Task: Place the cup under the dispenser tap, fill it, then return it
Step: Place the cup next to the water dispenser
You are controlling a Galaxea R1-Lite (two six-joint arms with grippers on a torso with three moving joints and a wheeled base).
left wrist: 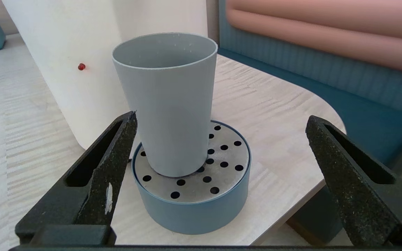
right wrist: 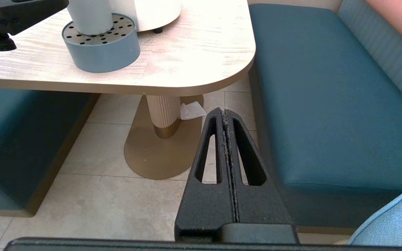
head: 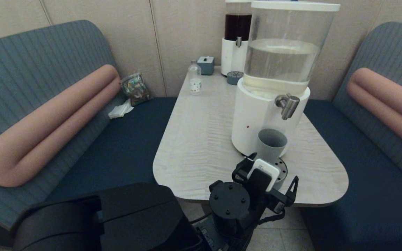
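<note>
Pale wood-grain table (head: pixel 201 139) between blue benches: we are logging the cup (left wrist: pixel 166 104), matte grey-blue, tapered, standing upright on the round drip tray (left wrist: pixel 194 209) with its perforated steel top, below the dispenser tap (head: pixel 287 104), brushed steel. Left gripper (left wrist: pixel 222 122) is hanging wide open just before the cup, touching nothing. Right gripper (right wrist: pixel 226 113) is sitting clenched, empty, below table level over the tiled floor.

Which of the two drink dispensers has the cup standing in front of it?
The large dispenser holding clear liquid, nearer the robot. The cup stands on its drip tray; the smaller dark-liquid dispenser by the wall has none.
</note>
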